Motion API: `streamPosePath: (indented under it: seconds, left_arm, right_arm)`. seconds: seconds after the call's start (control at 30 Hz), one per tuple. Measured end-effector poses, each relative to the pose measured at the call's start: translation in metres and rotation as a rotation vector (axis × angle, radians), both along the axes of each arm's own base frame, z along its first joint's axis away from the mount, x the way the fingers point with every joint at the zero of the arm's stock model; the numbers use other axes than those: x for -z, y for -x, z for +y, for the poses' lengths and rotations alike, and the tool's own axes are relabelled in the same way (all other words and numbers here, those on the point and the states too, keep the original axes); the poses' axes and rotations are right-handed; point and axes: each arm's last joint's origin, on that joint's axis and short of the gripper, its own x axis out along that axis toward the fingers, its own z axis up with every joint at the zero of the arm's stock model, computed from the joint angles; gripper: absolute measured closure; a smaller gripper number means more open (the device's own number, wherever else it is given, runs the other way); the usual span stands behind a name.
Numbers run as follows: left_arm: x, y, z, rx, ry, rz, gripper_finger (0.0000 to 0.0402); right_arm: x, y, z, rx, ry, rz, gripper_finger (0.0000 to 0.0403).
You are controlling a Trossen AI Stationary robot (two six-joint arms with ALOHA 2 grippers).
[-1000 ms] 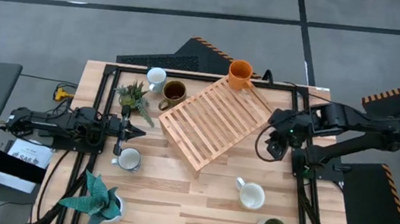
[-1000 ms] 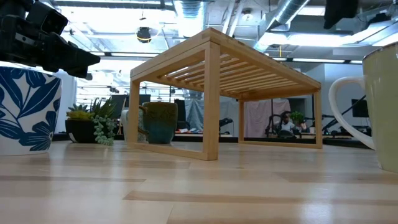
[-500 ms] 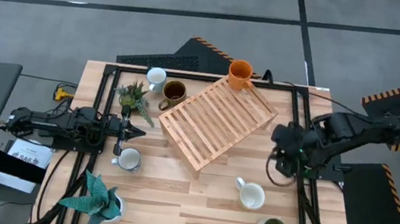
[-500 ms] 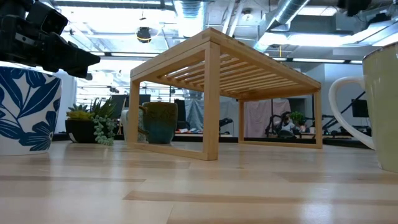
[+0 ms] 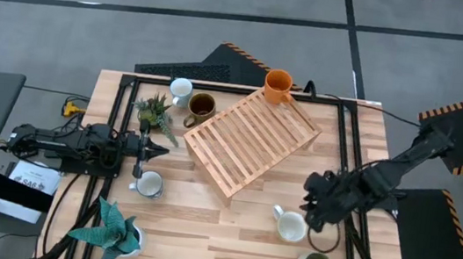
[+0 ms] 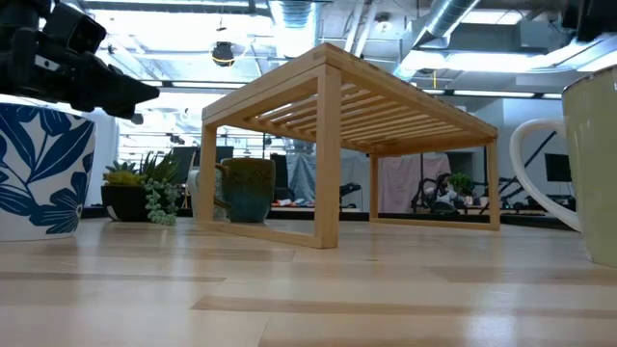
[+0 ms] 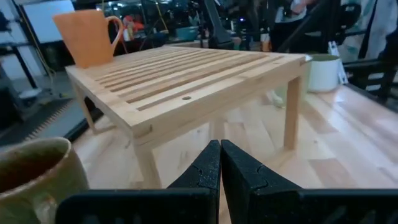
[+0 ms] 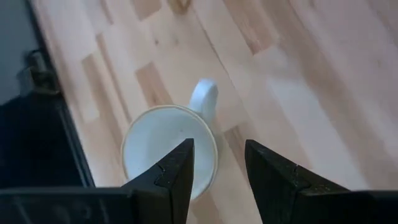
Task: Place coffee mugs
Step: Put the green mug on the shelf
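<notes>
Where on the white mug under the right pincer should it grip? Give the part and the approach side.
Grip the rim wall of the white mug, coming straight down from above. It stands upright with its mouth open to the open right pincer, so one finger can go inside and one outside. Choose the rim away from the handle, which juts out sideways.

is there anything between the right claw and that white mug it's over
Nothing visible. The right claw hangs open directly above the white mug, and only bare table shows around the mug.
</notes>
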Motion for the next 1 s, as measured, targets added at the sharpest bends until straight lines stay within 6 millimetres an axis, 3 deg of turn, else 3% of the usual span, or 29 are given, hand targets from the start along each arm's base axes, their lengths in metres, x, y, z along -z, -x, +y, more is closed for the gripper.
streamPosePath:
  seconds: [0.17,0.47,0.7,1.0]
  left_arm:
    - [-0.003,0.000,0.000,0.016,0.267,-0.058,0.0401]
    - [-0.006,0.000,0.000,0.021,0.631,-0.121,0.0401]
    - [-0.005,0.000,0.001,0.011,0.661,-0.118,0.0401]
    - [-0.006,0.000,0.001,0.008,0.611,-0.121,0.0401]
  right_arm:
    - [0.022,-0.008,0.005,0.147,-0.055,0.095,0.0233]
    - [0.023,-0.013,0.006,0.203,-0.126,0.111,0.0233]
    - [0.026,-0.011,0.010,0.189,-0.131,0.150,0.0233]
    - [0.046,-0.021,0.025,0.153,-0.138,0.288,0.0233]
